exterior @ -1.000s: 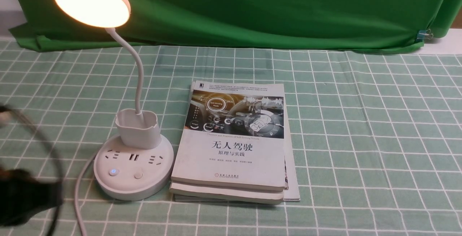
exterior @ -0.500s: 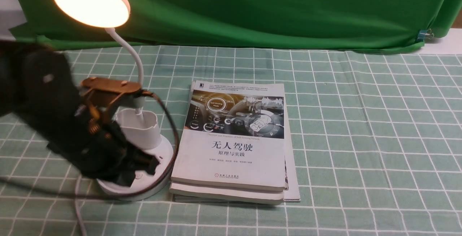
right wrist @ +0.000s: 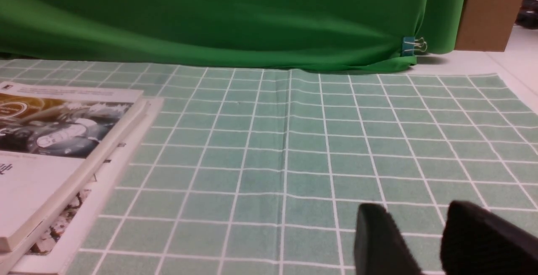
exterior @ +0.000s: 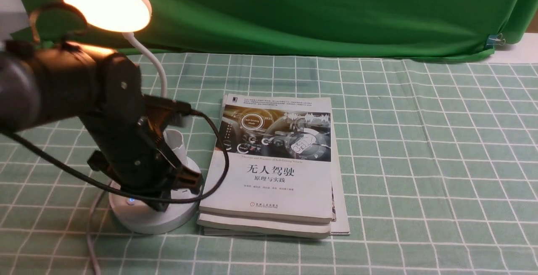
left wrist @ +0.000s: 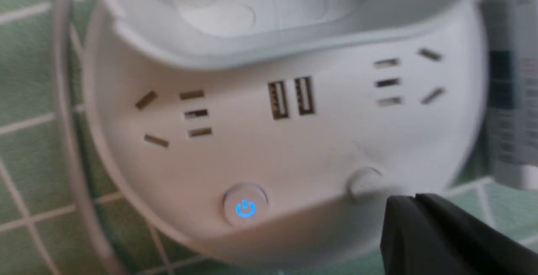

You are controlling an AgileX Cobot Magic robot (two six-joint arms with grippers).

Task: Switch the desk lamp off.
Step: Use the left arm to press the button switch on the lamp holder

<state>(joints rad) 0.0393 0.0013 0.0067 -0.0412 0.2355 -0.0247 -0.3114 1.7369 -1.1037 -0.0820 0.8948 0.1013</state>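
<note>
Green backdrop cloth (exterior: 315, 10) hangs behind a surface (exterior: 420, 140) covered in pale checked fabric, with stacked books (exterior: 273, 170) at its centre. Just beside them, on the robot's left, stands the desk lamp (exterior: 147, 220), its disc head (exterior: 107, 1) lit. It looks like light, smooth plastic. The base (left wrist: 294, 149) could skid on the fabric and the gooseneck (exterior: 162, 77) would flex, so it wants no grip, only a straight downward press on a button. The left end effector (exterior: 191, 180), fingers closed together, sits over the base near the plain button (left wrist: 365, 180); the blue-lit power button (left wrist: 245, 207) lies further along. The right end effector (right wrist: 416, 214), narrowly parted and empty, is well apart.
</note>
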